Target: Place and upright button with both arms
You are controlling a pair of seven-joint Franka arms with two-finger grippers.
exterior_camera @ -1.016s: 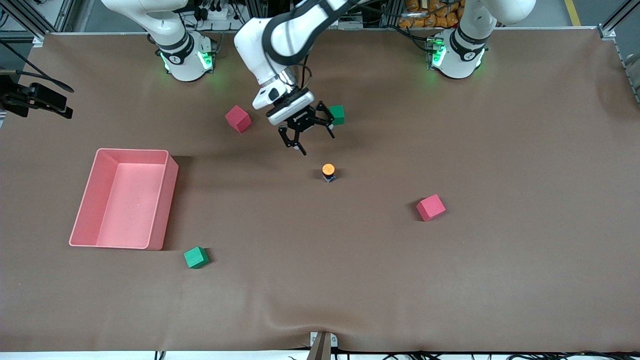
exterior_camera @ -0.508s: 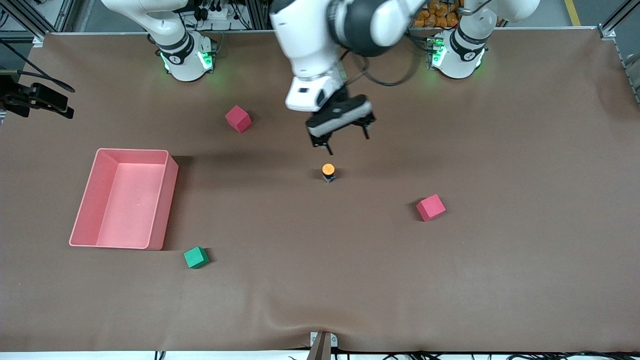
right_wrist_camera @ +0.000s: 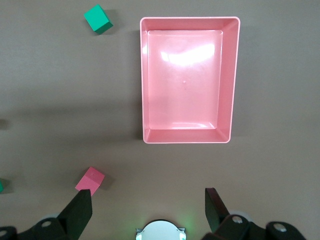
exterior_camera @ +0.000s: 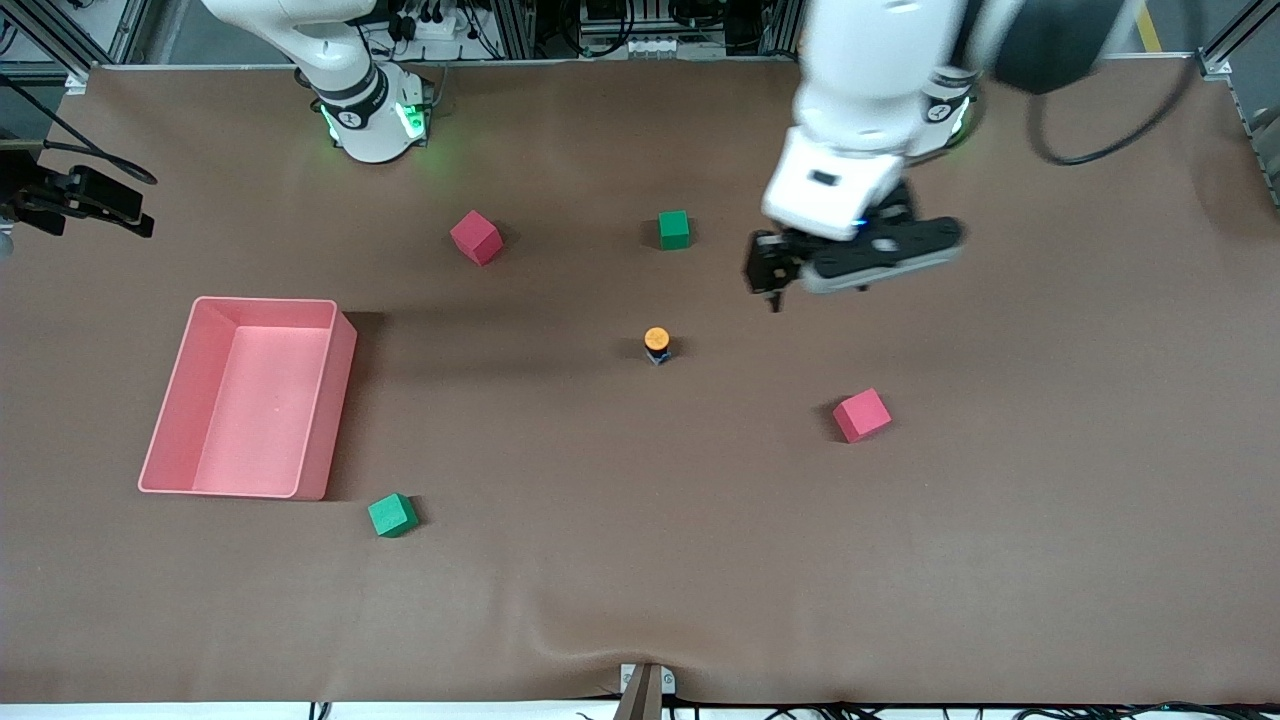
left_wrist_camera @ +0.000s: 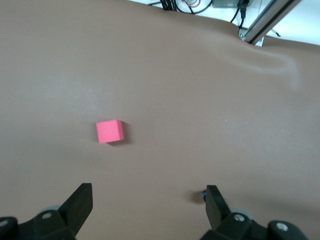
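Observation:
The button (exterior_camera: 656,344) stands upright mid-table, orange cap up, with nothing touching it. My left gripper (exterior_camera: 855,270) hangs open and empty in the air over bare table, off toward the left arm's end from the button. In the left wrist view the left gripper (left_wrist_camera: 148,205) holds its fingers wide apart, and only a blue sliver of the button (left_wrist_camera: 203,195) shows beside one finger. My right gripper (right_wrist_camera: 147,210) is at the left edge of the front view. In its wrist view it is open and empty, high above its own green-lit base (right_wrist_camera: 160,231).
A pink bin (exterior_camera: 335,400) lies empty toward the right arm's end. One red cube (exterior_camera: 476,237) and one green cube (exterior_camera: 674,229) sit farther from the camera than the button. Another red cube (exterior_camera: 861,415) and green cube (exterior_camera: 391,515) sit nearer. Black gear (exterior_camera: 80,195) overhangs the table edge.
The left arm swung up and away from over the green cube toward its own end of the table, fingers still open. The button stayed put.

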